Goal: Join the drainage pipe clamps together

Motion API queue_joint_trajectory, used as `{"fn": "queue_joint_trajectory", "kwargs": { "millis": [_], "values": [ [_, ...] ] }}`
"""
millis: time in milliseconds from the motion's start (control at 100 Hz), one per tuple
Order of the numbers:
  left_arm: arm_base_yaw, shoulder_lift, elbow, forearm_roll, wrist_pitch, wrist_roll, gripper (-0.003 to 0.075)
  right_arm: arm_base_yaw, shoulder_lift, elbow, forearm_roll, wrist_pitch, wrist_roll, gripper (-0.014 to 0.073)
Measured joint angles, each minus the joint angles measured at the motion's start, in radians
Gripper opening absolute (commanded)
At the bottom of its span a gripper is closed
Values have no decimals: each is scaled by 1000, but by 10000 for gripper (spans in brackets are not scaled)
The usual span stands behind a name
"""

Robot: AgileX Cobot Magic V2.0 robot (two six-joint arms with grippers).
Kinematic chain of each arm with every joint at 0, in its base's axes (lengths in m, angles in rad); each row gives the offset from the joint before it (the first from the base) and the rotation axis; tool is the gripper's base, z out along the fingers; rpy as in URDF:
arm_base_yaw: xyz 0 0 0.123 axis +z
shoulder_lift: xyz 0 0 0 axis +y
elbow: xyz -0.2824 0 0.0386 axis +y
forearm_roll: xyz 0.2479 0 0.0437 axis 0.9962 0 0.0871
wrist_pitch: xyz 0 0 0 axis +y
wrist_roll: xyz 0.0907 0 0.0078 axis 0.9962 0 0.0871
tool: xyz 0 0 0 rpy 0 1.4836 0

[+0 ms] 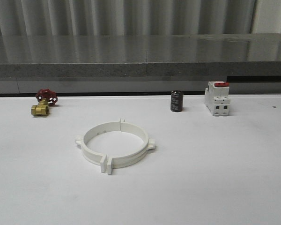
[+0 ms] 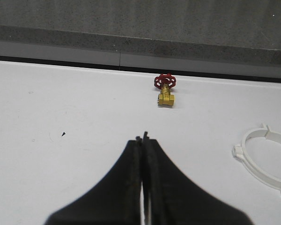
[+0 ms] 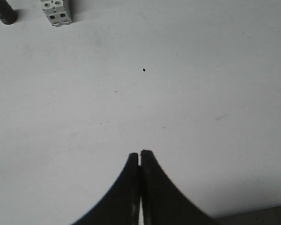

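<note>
The two white drainage pipe clamps (image 1: 115, 146) lie on the white table, their half-rings set end to end as one wide ring with the end tabs side by side at the front and back. Part of that ring (image 2: 264, 159) also shows in the left wrist view, off to one side of my left gripper (image 2: 143, 138). That gripper is shut, its black fingers pressed together over bare table with nothing between them. My right gripper (image 3: 140, 153) is shut too, empty, above bare table well away from the ring.
A brass valve with a red handwheel (image 1: 43, 103) stands at the back left. A black cylinder (image 1: 176, 101) and a white breaker with a red top (image 1: 217, 98) stand at the back right. A grey ledge (image 1: 140, 68) runs behind the table.
</note>
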Motion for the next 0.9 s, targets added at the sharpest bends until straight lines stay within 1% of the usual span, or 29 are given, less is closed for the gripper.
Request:
{"fn": "queue_joint_trajectory", "kwargs": {
  "millis": [210, 280, 350, 480, 600, 710, 900],
  "values": [
    [0, 0, 0, 0, 0, 0, -20, 0, 0, 0, 0, 0, -2, -69],
    [0, 0, 0, 0, 0, 0, -20, 0, -7, 13, 0, -28, -8, -69],
    [0, 0, 0, 0, 0, 0, -20, 0, -29, 42, 0, -89, -35, -69],
    [0, 0, 0, 0, 0, 0, -20, 0, -98, 130, 0, -266, -100, -69],
    [0, 0, 0, 0, 0, 0, -20, -1, -177, 236, 22, -412, -197, -69],
    [0, 0, 0, 0, 0, 0, -20, -23, -255, 323, 68, -483, -282, -69],
    [0, 0, 0, 0, 0, 0, -20, -91, -397, 444, 160, -547, -373, -69]
  ]
}}
